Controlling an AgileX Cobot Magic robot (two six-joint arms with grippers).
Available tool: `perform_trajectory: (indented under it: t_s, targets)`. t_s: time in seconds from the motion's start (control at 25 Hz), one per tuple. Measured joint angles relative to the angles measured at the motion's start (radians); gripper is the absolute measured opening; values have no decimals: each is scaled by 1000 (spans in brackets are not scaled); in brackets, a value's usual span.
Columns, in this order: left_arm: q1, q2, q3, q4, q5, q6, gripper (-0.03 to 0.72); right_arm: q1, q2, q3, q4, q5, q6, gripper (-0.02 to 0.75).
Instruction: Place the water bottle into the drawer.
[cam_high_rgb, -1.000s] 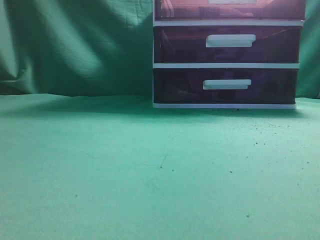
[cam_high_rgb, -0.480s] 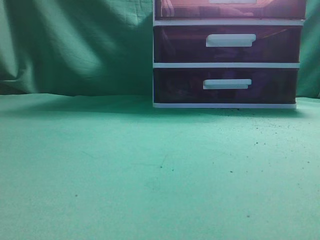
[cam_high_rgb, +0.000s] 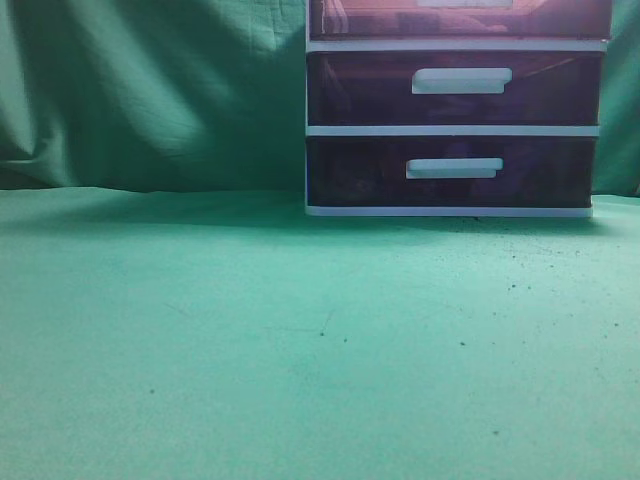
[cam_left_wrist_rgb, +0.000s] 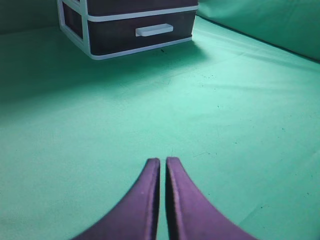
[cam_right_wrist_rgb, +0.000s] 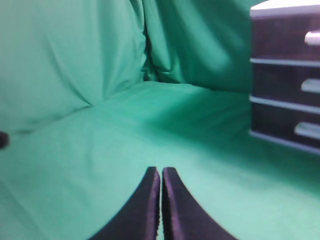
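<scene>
The drawer (cam_high_rgb: 380, 18) is the top one of a white-framed unit, reddish and translucent, cut off by the top edge of the exterior view; it looks closed. It also shows in the right wrist view (cam_right_wrist_rgb: 280, 35). The water bottle is not in view in any frame. My left gripper (cam_left_wrist_rgb: 160, 161) is shut and empty, low over the green cloth, well short of the unit. My right gripper (cam_right_wrist_rgb: 161, 170) is shut and empty over the cloth, left of the unit. Neither gripper shows in the exterior view.
Two darker purple drawers (cam_high_rgb: 455, 88) (cam_high_rgb: 450, 172) with white handles sit below the top one; the lowest shows in the left wrist view (cam_left_wrist_rgb: 142, 35). Green cloth covers the table (cam_high_rgb: 300, 340) and hangs as a backdrop (cam_high_rgb: 150, 90). A small dark object (cam_right_wrist_rgb: 3, 140) sits at the left edge.
</scene>
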Motion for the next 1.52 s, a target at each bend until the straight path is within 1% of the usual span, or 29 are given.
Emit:
perform_trajectory:
  t_s: [0.08, 0.16, 0.24, 0.28, 0.36, 0.44, 0.6, 0.68, 0.76, 0.84, 0.92, 1.04, 1.12, 1.52]
  targets:
    - [0, 0, 0, 0, 0, 0, 0, 0, 0, 2, -65, 0, -35, 0]
    - [0, 0, 0, 0, 0, 0, 0, 0, 0, 24, -155, -19, -36, 0]
    - [0, 0, 0, 0, 0, 0, 0, -5, 0, 67, -224, -70, 3, 0]
    - [0, 0, 0, 0, 0, 0, 0, -21, 0, 95, -248, -108, 21, 0]
    - [0, 0, 0, 0, 0, 0, 0, -83, -10, 148, -268, -161, 51, 0]
    - [0, 0, 0, 0, -1, 0, 0, -185, -30, 200, -273, -188, 95, 0]
    - [0, 0, 0, 0, -1, 0, 0, -383, -104, 296, -273, -192, 143, 0]
    - [0, 0, 0, 0, -1, -1, 0, -450, -137, 332, -271, -195, 145, 0]
    - [0, 0, 0, 0, -2, -1, 0, -496, -145, 362, -274, -195, 146, 0]
    - [0, 0, 0, 0, -4, -1, 0, -515, -145, 380, -281, -191, 140, 0]
    - [0, 0, 0, 0, -4, -1, 0, -517, -145, 382, -290, -188, 138, 0]
    - [0, 0, 0, 0, -4, -1, 0, -517, -145, 383, -316, -130, 136, 0]
    - [0, 0, 0, 0, -4, -1, 0, -517, -145, 383, -320, -118, 136, 0]
    - [0, 0, 0, 0, -4, -1, 0, -517, -145, 383, -318, -110, 141, 0]
